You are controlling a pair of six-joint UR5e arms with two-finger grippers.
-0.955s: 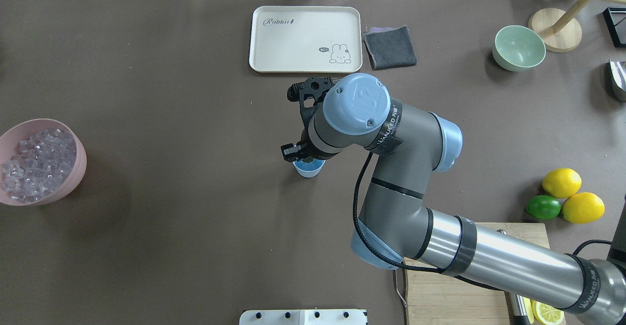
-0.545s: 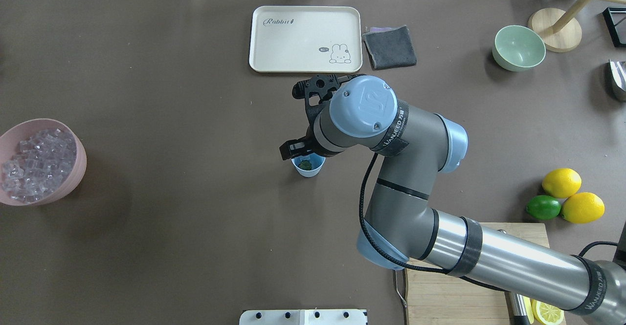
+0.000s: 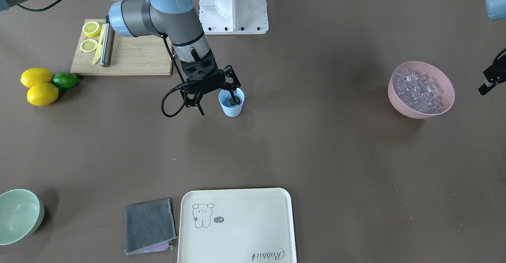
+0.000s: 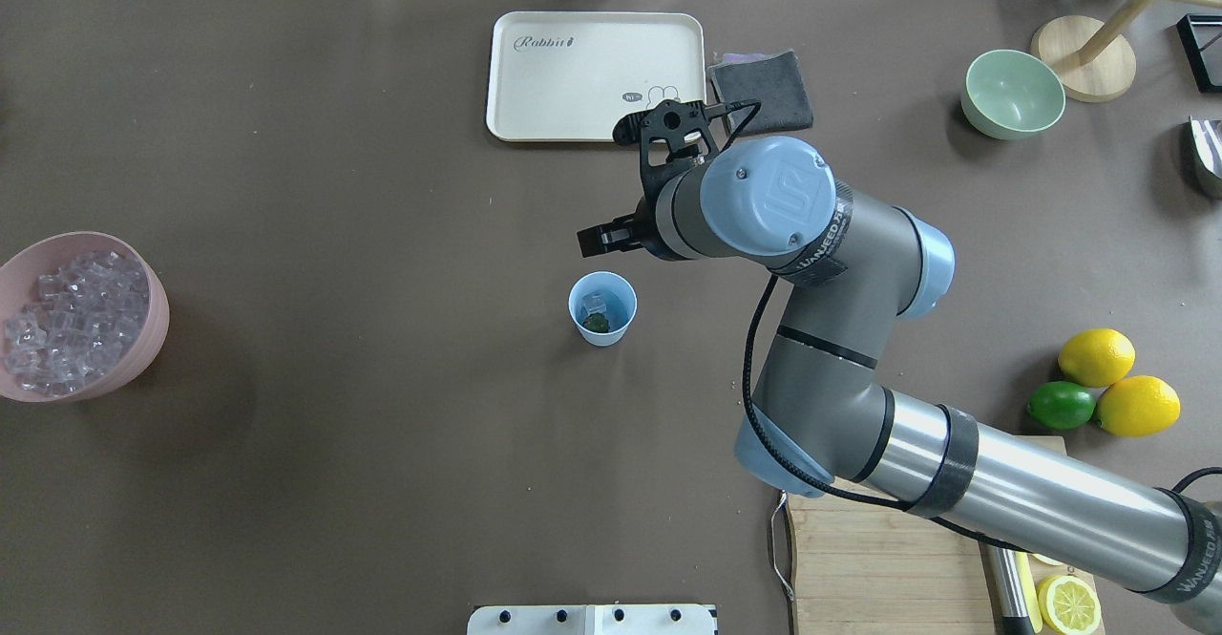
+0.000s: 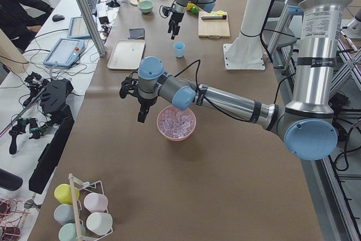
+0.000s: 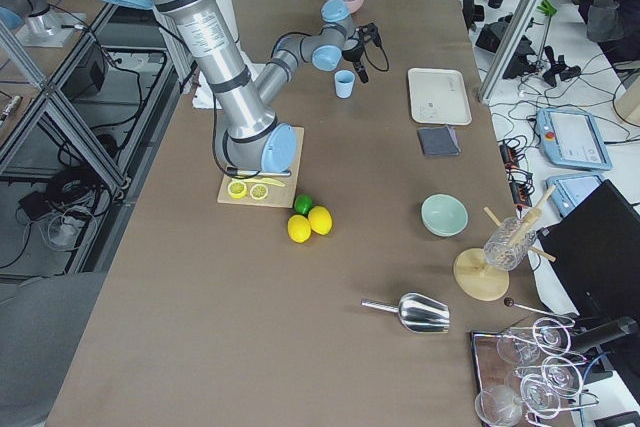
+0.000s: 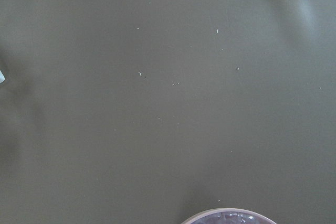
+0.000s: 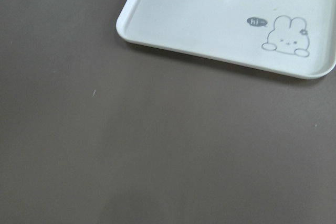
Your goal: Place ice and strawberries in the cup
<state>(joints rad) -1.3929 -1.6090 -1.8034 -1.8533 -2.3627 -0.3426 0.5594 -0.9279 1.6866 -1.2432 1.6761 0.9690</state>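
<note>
By the robot's edge, toward its right end, lay a wooden board (image 4: 878,559) with lemon slices (image 3: 91,28) and a knife (image 3: 106,45) on it. Just past the board, close to the right end, two lemons (image 4: 1096,356) and a lime (image 4: 1061,405) sat bunched together, touching.

In the middle of the counter the cup (image 4: 604,338) stood upright. The strawberry (image 4: 597,323) lay inside it, green cap showing. Whether any ice was in there with it, I could not tell. About level with the cup, against the left end, a pink bowl (image 4: 158,320) held the ice (image 4: 67,325) in a heap. The left gripper (image 5: 138,105) hung just beside that bowl on its far side, above the bare counter. From where I stood I could not tell how its jaws were set; its own camera caught only the bowl's rim and the brown surface.

The right gripper (image 3: 218,104) hung above the counter close to the cup, on the far side of it, clear of the rim. Its fingers were spread wide with nothing between them. Its camera looked down on bare counter and a corner of the tray.

That tray (image 4: 535,81), cream with a rabbit drawn on it, lay against the middle of the far edge. A folded grey cloth (image 4: 764,91) sat just beside it on the right. Further along, near the far right corner, was a pale green bowl (image 4: 983,115), and beyond it the round wooden foot of a stand (image 4: 1084,57).
</note>
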